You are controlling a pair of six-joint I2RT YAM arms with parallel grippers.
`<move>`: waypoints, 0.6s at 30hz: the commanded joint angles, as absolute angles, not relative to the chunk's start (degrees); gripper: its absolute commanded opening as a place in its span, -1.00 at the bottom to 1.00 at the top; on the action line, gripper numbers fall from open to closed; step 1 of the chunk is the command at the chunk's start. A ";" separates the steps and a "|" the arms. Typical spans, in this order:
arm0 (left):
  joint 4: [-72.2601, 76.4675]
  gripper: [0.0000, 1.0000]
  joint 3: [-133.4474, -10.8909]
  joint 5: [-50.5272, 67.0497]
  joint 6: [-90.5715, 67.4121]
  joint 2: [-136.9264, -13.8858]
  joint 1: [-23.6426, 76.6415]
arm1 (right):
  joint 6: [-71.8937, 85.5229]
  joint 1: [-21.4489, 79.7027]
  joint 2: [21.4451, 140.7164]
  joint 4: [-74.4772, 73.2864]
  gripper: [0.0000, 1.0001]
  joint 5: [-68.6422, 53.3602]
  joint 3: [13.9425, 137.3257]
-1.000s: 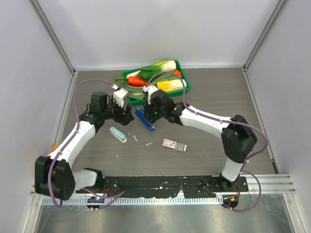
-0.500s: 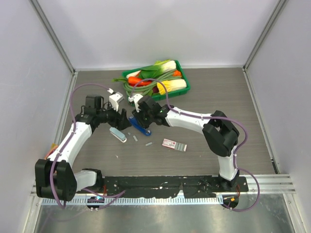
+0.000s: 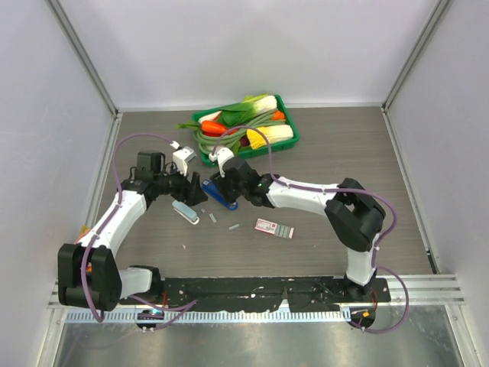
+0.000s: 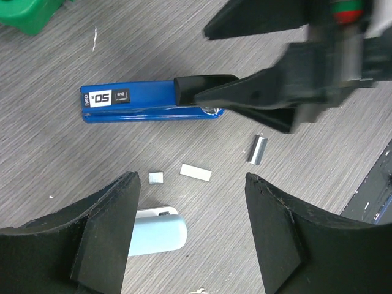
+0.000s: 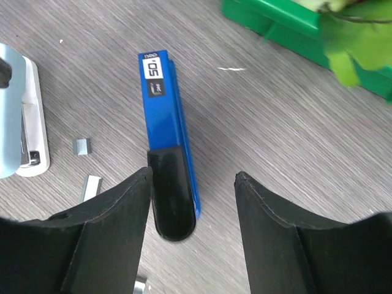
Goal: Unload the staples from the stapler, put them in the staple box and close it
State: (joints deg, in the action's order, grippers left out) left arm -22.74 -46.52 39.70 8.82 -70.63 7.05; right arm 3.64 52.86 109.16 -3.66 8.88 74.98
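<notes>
Lower spread right claw (image 5: 193,184) squarely astride stapler (image 5: 164,104) at its black end, pinch; hold spread left claw (image 4: 190,184) clear.

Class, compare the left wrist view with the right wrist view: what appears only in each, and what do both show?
Only the left wrist view shows both fingers of the left hand, open. Only the right wrist view shows green leaves. Both show the blue stapler, the open right hand at its black end, loose staples, the pale blue oblong and the green tray.
</notes>
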 commanded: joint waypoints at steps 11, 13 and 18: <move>-19.25 0.45 -47.72 37.88 6.07 -72.42 7.03 | 12.74 67.05 94.55 7.56 0.04 21.53 61.00; -18.64 0.45 -48.16 37.71 5.45 -72.68 7.03 | 13.53 67.85 96.41 7.47 0.05 21.44 61.43; -19.60 0.44 -48.34 36.56 6.50 -72.43 7.03 | 14.59 68.82 102.20 8.52 0.15 21.97 63.10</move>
State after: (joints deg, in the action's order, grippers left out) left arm -21.21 -46.61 36.99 6.44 -73.12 7.05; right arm 12.29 68.58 98.89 5.96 19.46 61.95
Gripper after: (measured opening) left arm 0.724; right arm 0.555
